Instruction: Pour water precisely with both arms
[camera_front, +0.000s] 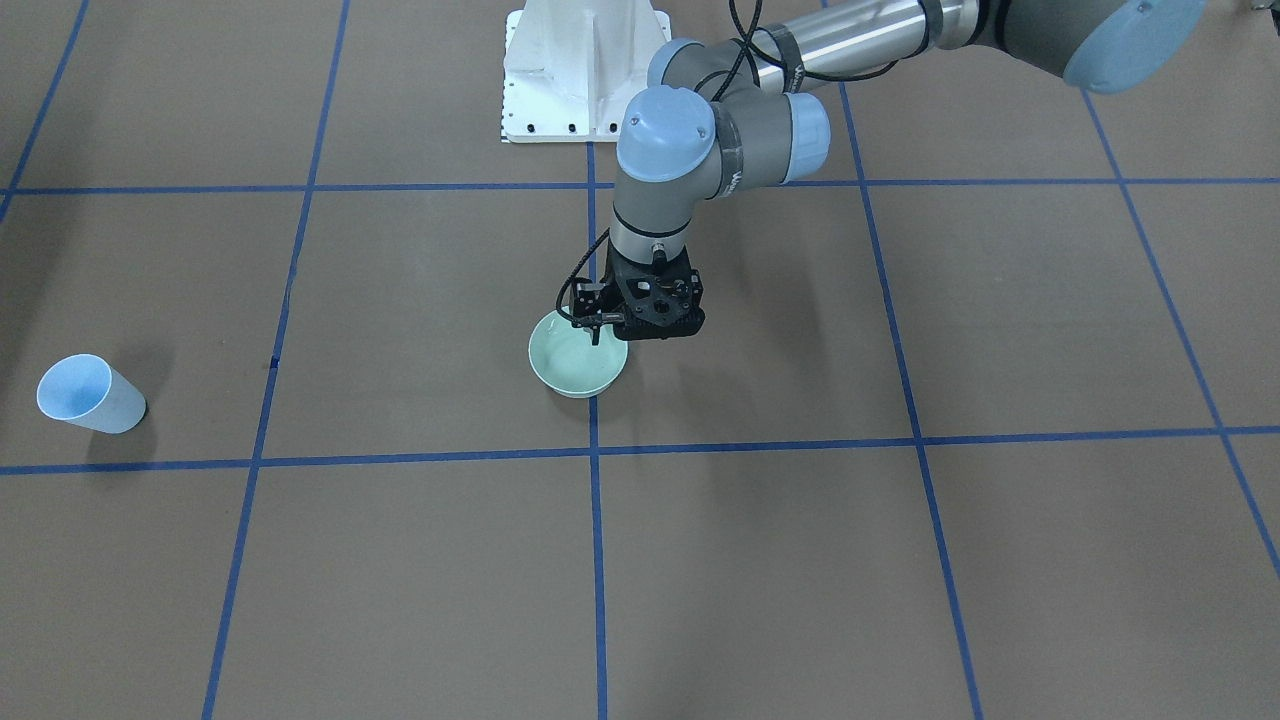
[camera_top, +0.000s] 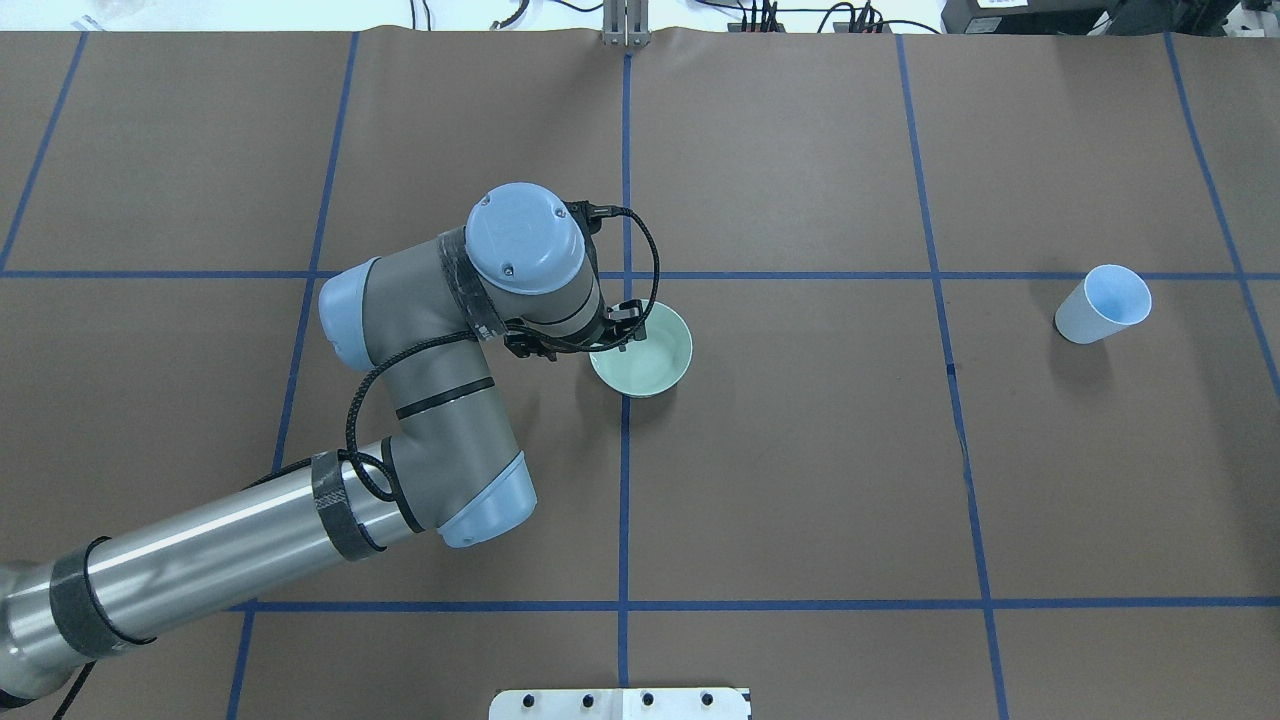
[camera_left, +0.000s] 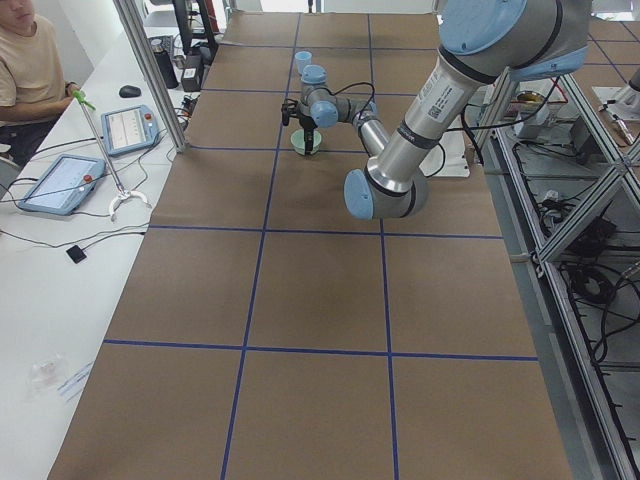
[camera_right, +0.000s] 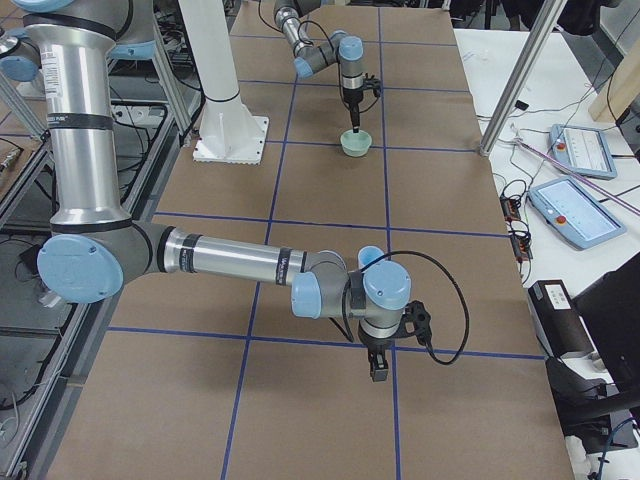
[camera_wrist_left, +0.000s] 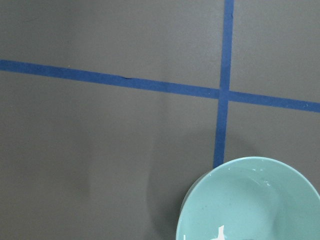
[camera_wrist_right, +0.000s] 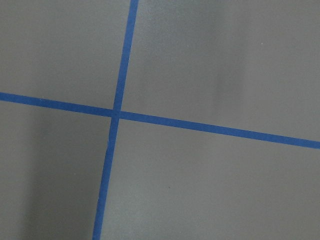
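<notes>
A mint-green bowl (camera_front: 578, 366) stands near the table's middle, also in the overhead view (camera_top: 645, 355) and the left wrist view (camera_wrist_left: 250, 202). White glints (camera_wrist_left: 220, 233) show inside it; I cannot tell whether they are water. My left gripper (camera_front: 645, 335) points down at the bowl's rim on my left side. I cannot tell if it is open or shut. A light-blue cup (camera_front: 88, 393) stands alone far toward my right side (camera_top: 1103, 303). My right gripper (camera_right: 379, 372) hangs over bare table near the right end, and I cannot tell its state.
The white pedestal (camera_front: 585, 70) stands at the robot's edge of the table. Blue tape lines (camera_top: 625, 480) divide the brown table into squares. A side bench with tablets (camera_left: 60, 182) and a seated person (camera_left: 25, 70) lies past the far edge.
</notes>
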